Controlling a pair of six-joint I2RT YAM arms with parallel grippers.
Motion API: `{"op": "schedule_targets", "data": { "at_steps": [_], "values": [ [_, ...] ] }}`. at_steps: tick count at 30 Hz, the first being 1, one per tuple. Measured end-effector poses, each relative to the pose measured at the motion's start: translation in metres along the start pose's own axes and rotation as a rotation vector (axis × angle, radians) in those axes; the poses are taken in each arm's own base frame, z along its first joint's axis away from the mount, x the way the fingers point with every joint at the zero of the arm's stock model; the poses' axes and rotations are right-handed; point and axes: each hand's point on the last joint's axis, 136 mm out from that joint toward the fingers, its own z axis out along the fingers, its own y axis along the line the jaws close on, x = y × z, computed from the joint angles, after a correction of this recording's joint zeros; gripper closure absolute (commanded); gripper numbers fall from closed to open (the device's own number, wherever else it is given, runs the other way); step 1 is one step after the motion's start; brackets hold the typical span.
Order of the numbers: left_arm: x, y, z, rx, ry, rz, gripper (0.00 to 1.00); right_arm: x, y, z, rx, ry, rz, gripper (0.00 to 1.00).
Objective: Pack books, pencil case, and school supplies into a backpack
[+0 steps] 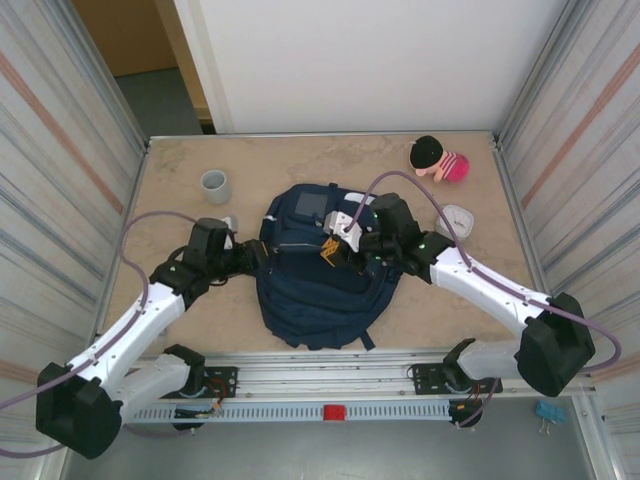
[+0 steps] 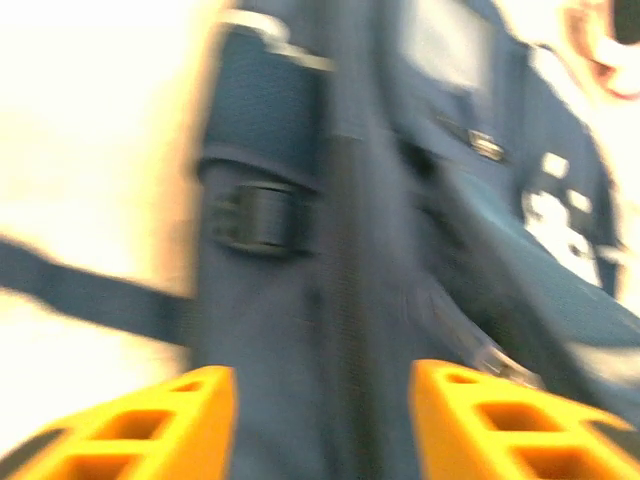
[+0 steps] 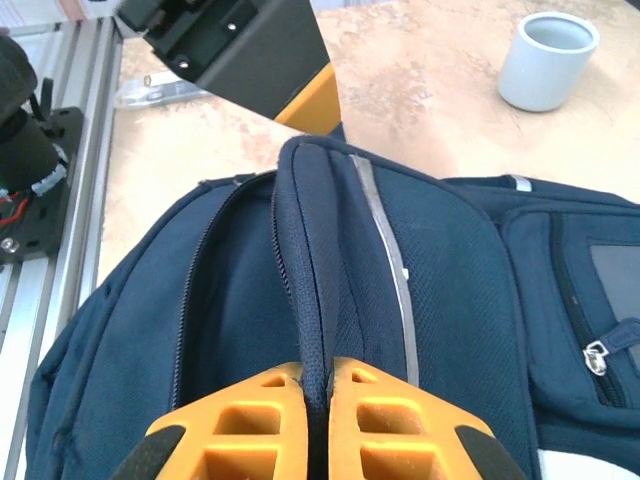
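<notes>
Upper left of the overhead view, the grey cup [image 1: 215, 185] stands on the desk [image 1: 180, 160]. Just below it the left claw [image 1: 252, 256] sits at the left flank of the navy backpack [image 1: 320, 290]; in the blurred wrist view its orange fingers [image 2: 150, 425] are spread wide and grip nothing, with the bag's side panel and a black buckle [image 2: 255, 218] ahead of them. Centre frame, the backpack lies flat on the desk, and over its middle the right claw [image 1: 330, 250] is pinched tight on a raised fold of the bag's zippered edge, while at upper right a pink-and-black plush toy [image 1: 438, 160] rests apart from the bag.
</notes>
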Motion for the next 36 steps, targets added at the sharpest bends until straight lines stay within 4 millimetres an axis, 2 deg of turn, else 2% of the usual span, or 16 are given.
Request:
{"op": "schedule_targets", "data": {
  "at_steps": [2,4,9,14,17,19,21,25,28,32,36],
  "values": [
    [0.001,0.026,-0.002,-0.119,0.007,-0.077,0.06,0.001,-0.004,-0.001,0.011,0.000,0.020,1.00],
    [0.001,0.047,-0.008,-0.203,0.005,-0.156,0.02,0.001,-0.007,-0.002,0.021,0.001,0.038,1.00],
    [-0.004,0.102,-0.037,-0.373,-0.093,-0.393,0.01,0.002,-0.016,-0.003,0.042,-0.008,0.075,1.00],
    [0.008,0.160,-0.070,-0.575,-0.190,-0.625,0.01,-0.001,-0.016,-0.003,0.029,-0.022,0.086,1.00],
    [0.013,0.183,-0.077,-0.651,-0.191,-0.696,0.01,-0.001,-0.014,-0.001,0.014,-0.026,0.097,1.00],
    [0.012,0.191,-0.076,-0.681,-0.157,-0.675,0.01,0.000,-0.014,0.000,0.011,-0.028,0.098,1.00],
    [0.003,0.190,-0.074,-0.695,-0.088,-0.590,0.01,0.001,-0.014,0.001,0.009,-0.028,0.098,1.00],
    [-0.053,0.171,-0.074,-0.677,0.034,-0.307,0.03,0.004,-0.013,0.002,0.007,-0.033,0.095,1.00],
    [-0.081,0.163,-0.077,-0.673,0.108,-0.098,0.08,0.005,-0.013,0.002,0.002,-0.037,0.096,1.00],
    [-0.075,0.167,-0.082,-0.650,0.283,0.061,0.10,0.005,-0.016,0.001,0.005,-0.047,0.095,1.00],
    [-0.056,0.177,-0.085,-0.656,0.479,0.220,0.09,0.007,-0.016,0.000,0.003,-0.051,0.096,1.00]
  ]
}}
